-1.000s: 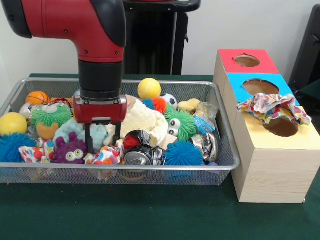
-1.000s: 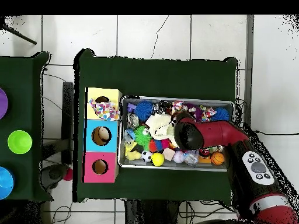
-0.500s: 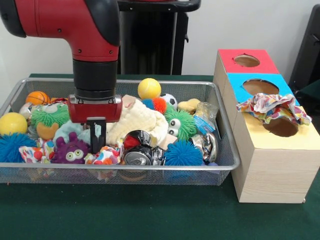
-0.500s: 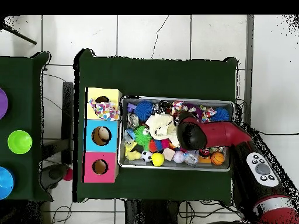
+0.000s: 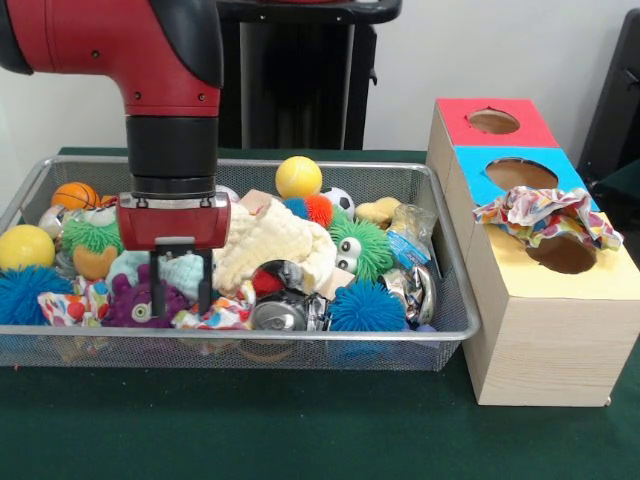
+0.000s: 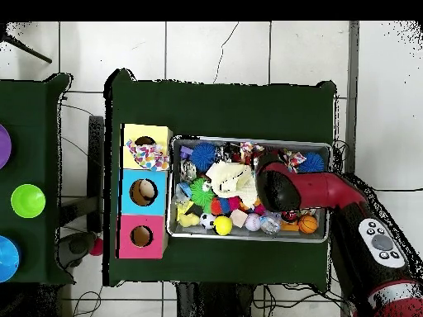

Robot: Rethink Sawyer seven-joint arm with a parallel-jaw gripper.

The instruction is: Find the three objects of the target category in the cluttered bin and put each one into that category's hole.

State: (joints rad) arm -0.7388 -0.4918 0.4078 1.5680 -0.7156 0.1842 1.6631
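My gripper [image 5: 182, 290] is low in the wire bin [image 5: 300, 166], left of centre, open. Its two fingers [image 5: 157, 285] straddle the right edge of a purple plush toy [image 5: 133, 305], in front of a pale blue cloth. A cream cloth [image 5: 270, 240] lies just right of the gripper, and a colourful patterned cloth [image 5: 215, 315] sits at the bin's front. Another patterned cloth [image 5: 540, 212] drapes over the yellow hole [image 5: 565, 255] of the wooden box [image 5: 545, 330]. In the overhead view the arm [image 6: 281, 186] covers the gripper; the cream cloth [image 6: 230, 176] and draped cloth [image 6: 149, 154] show.
The bin is packed with balls, spiky rubber toys [image 5: 365, 305], a crushed can [image 5: 278, 312] and foil wrappers. The box stands right of the bin with a red hole [image 5: 493, 121] and a blue hole [image 5: 520, 173]. Green tabletop [image 5: 300, 420] lies in front.
The arm has shifted left in the front view, and the gripper has turned about its wrist, passing edge-on. It stays low among the toys, now over the purple toy's right edge.
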